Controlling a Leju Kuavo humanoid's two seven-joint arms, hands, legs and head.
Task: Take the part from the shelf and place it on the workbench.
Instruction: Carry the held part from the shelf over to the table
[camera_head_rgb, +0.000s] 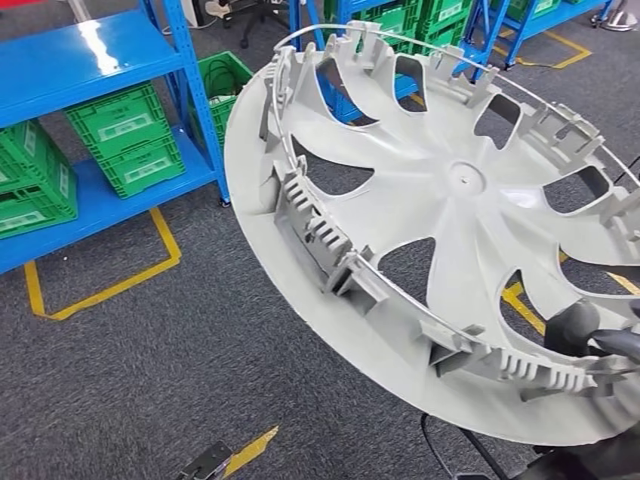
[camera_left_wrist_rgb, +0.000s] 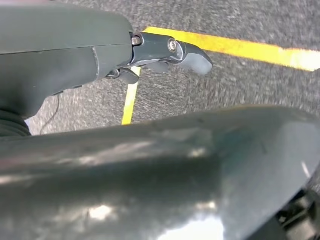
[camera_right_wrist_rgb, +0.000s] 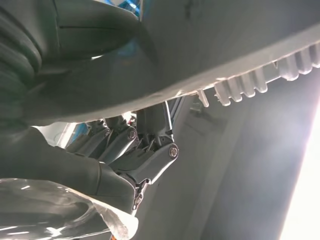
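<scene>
Fingers (camera_head_rgb: 585, 330) of R hand (camera_right_wrist_rgb: 124, 165) grip hubcap (camera_head_rgb: 453, 190) rim.

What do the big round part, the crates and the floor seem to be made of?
Round part: likely moulded plastic, matte pale grey, with thin ribs and clips, plus a thin wire ring.
Crates: probably rigid plastic, green, with lattice walls.
Floor: looks like short-pile carpet, speckled grey.

The wheel cover (camera_head_rgb: 453, 220) hangs tilted over the floor (camera_head_rgb: 189, 340) — shelf (camera_head_rgb: 90, 60) behind, left.
</scene>
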